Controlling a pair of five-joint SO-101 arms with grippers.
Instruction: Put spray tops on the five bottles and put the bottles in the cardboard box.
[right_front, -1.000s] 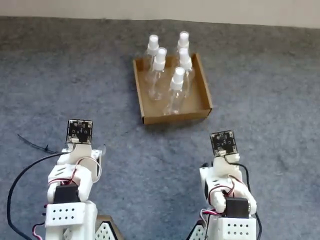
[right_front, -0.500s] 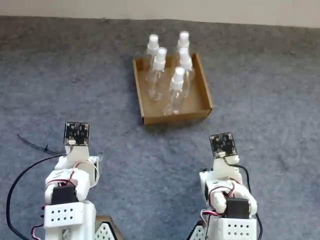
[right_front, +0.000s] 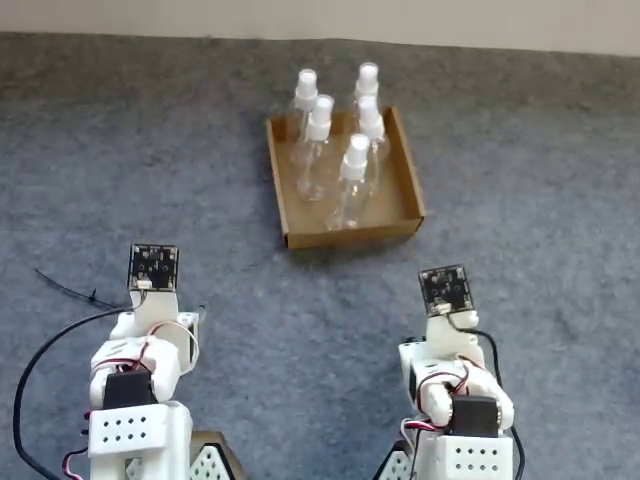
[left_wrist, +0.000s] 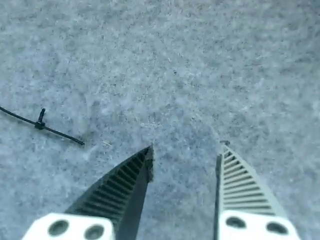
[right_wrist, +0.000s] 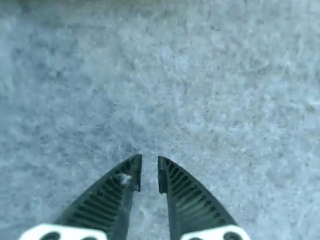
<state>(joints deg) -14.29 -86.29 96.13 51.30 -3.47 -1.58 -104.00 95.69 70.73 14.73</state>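
The cardboard box (right_front: 409, 190) lies on the grey carpet at the far middle of the high view. Several clear bottles (right_front: 350, 190) with white spray tops (right_front: 357, 147) stand upright in it; the two rearmost rise over its back wall. Both arms sit folded back near their bases, well short of the box. My left gripper (left_wrist: 185, 150) hangs open over bare carpet with nothing between its fingers. My right gripper (right_wrist: 149, 160) is shut and empty, its tips only a narrow slit apart above the carpet. In the high view the left arm (right_front: 152, 300) and right arm (right_front: 446, 310) hide their own fingers.
A thin black cable tie (left_wrist: 42, 125) lies on the carpet beside the left gripper and shows in the high view as the same cable tie (right_front: 70, 292). A pale wall edge (right_front: 320, 18) runs behind the carpet.
The left arm has drawn back a little toward its base and shifted slightly left. The right arm, the box and the bottles have stayed put.
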